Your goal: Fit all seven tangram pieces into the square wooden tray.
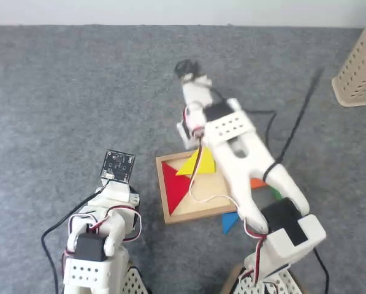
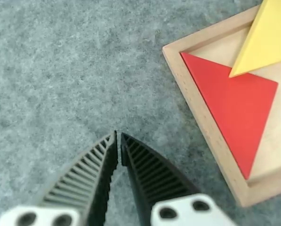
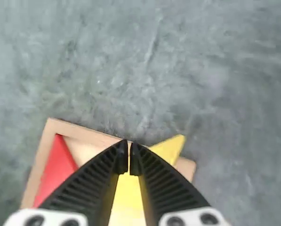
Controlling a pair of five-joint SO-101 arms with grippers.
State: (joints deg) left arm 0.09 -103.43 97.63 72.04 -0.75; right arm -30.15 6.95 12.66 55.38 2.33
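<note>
Right pincer (image 3: pixel 129 143) is clenched on nothing, its tips poised over the yellow triangle (image 3: pixel 171 147) at the 12 o'clock rim of the square wooden tray (image 1: pixel 162 191). The left pincer (image 2: pixel 118 135) is likewise clenched and empty, above the grey tabletop (image 1: pixel 78 92) off the tray's 9 o'clock side. The red triangle (image 1: pixel 172 180) lies flat along the 9 o'clock wall. The yellow triangle overlaps it and pokes over the rim, so it looks unseated. An orange piece (image 1: pixel 258 182) and a green piece (image 1: pixel 274 194) lie outside at 3 o'clock, and a blue piece (image 1: pixel 229 222) at 5 o'clock. Early going, I judge: one piece is placed and most remain.
</note>
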